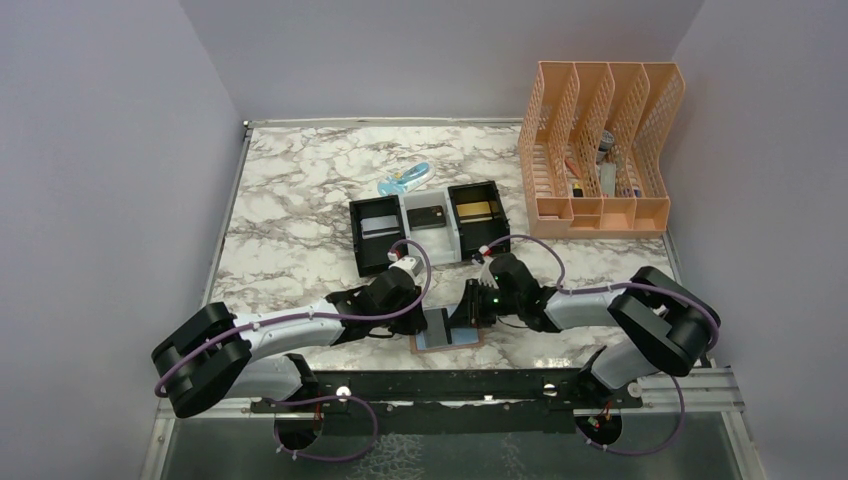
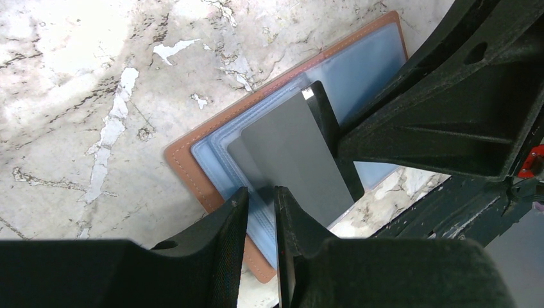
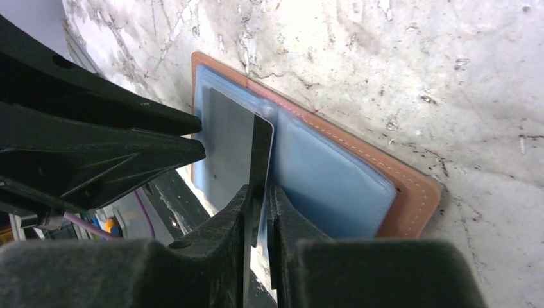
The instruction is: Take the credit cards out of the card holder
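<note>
The tan card holder lies open near the front table edge, pale blue pockets up; it also shows in the left wrist view and the right wrist view. A silvery grey card sticks partly out of a pocket, tilted up. My right gripper is shut on this card's edge; from above it is at the holder's right. My left gripper is pinched on the holder's blue pocket edge on the left.
A black-and-white three-compartment tray stands behind, holding a silvery card, a dark card and a gold card. A pale blue object lies behind it. A peach file organizer stands at the back right.
</note>
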Controlling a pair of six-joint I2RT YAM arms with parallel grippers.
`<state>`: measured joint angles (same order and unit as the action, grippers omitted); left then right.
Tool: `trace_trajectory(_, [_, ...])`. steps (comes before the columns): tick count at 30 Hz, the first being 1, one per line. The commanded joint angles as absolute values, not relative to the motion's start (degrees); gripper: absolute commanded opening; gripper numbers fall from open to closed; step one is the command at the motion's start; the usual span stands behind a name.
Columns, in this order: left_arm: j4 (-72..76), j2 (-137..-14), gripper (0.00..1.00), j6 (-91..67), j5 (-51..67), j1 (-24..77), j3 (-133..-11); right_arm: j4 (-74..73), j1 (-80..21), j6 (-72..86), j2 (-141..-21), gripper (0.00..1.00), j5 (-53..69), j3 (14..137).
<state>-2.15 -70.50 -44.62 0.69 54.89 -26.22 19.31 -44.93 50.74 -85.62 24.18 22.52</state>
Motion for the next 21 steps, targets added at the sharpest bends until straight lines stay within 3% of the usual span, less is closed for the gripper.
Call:
trace_trajectory(1, [-3.3,-71.5,0.25,-44.8,0.0,55.4,-26.0,17.3,-44.9,49.0,-86.8,0.12,23.6,23.2])
trace_trajectory(13, [-3.4,-70.8,0.24,-45.1,-0.5,55.5,-25.5,11.1,-44.9,46.7,-80.3,0.06,14.9,22.7])
trace_trajectory(21, [-3.8,-69.7,0.29,-45.2,-1.0,55.8,-27.9,12.5,-44.9,47.2,-82.0,0.07,17.8,23.0])
